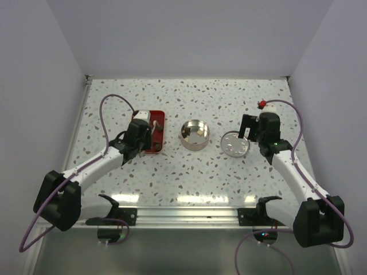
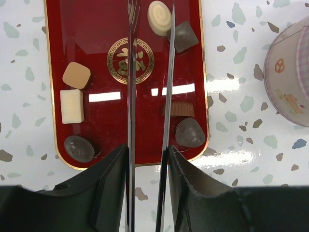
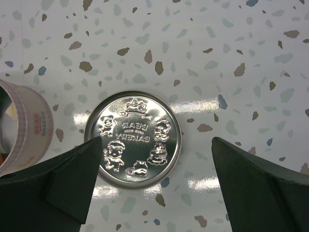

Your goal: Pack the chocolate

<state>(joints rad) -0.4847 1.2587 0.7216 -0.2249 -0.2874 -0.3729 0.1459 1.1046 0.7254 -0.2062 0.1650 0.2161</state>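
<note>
Several small chocolates lie on the red tray point(image 2: 96, 43): a cream round one point(image 2: 159, 18), a dark cube point(image 2: 184, 36), a light brown piece point(image 2: 76, 75), a cream cube point(image 2: 72, 106), a ridged brown cup point(image 2: 181, 109) and two dark rounds point(image 2: 79, 148) point(image 2: 189, 133). My left gripper point(image 2: 147, 151) is shut on thin metal tongs point(image 2: 131, 96). Their blades stand apart over the tray and hold nothing. In the top view the left gripper point(image 1: 140, 134) hovers over the tray point(image 1: 157, 117). My right gripper point(image 3: 157, 145) is open and empty above the tin lid point(image 3: 133, 139).
The open round silver tin point(image 1: 194, 134) stands mid-table between tray and lid point(image 1: 235, 143). It also shows at the right edge of the left wrist view point(image 2: 289, 77) and at the left edge of the right wrist view point(image 3: 24, 125). White walls enclose the speckled table.
</note>
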